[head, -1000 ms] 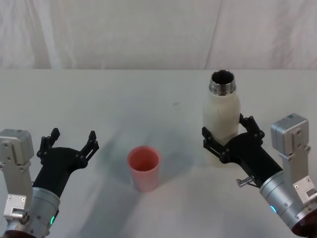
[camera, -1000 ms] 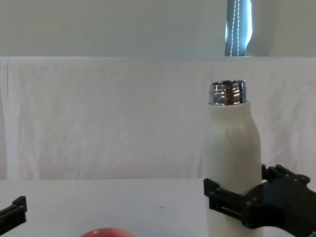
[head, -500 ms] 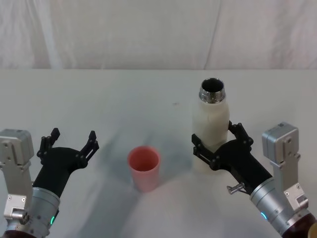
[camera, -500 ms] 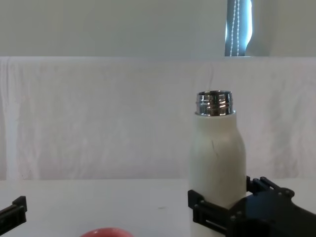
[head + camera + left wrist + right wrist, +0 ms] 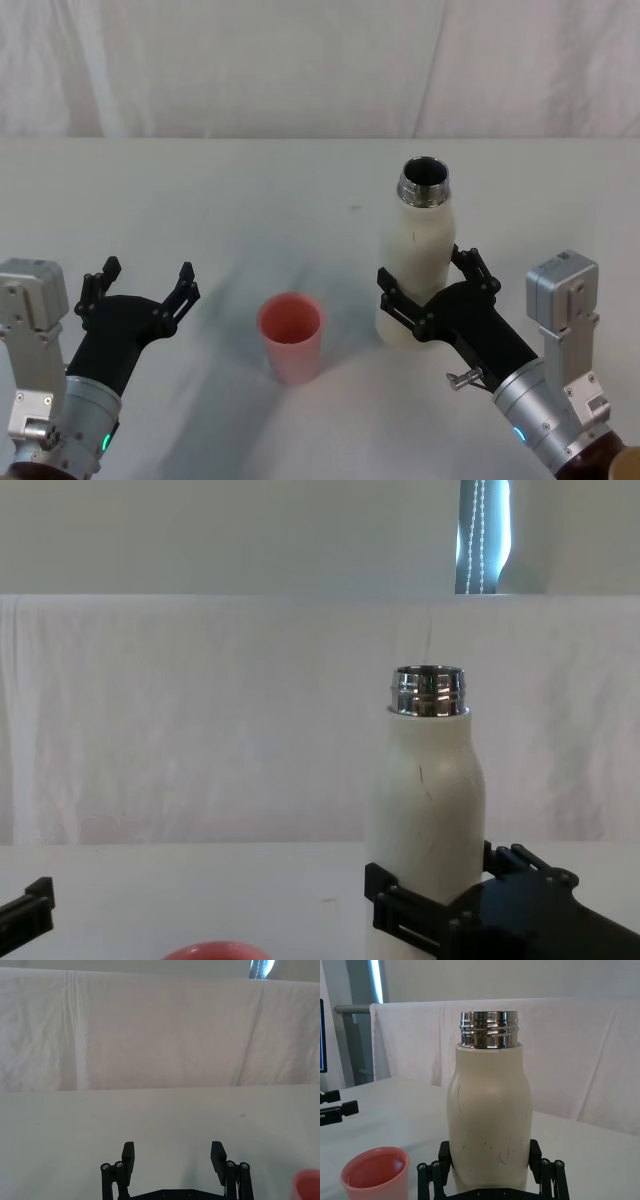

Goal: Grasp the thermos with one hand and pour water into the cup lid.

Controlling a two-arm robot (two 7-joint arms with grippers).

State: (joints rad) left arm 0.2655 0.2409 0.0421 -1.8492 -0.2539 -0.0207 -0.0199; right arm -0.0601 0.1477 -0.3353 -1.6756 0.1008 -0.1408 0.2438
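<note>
Thermos carried leftward, closer to the cup lid

The right gripper point(image 5: 428, 303) — clamped around the lower body of the upright thermos point(image 5: 418, 250) — has brought it in beside the cup lid point(image 5: 291, 338), not yet over it; tilting looks next. The left gripper point(image 5: 140, 292) idles, fingers spread, at the table's left.

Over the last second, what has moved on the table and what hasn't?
The right gripper, shut on the thermos, has carried it upright toward the robot's left, closer to the cup lid. The thermos is not tilted yet. The cup lid has stayed in place, and the left gripper has stayed open and idle at the near left of the table.
</note>
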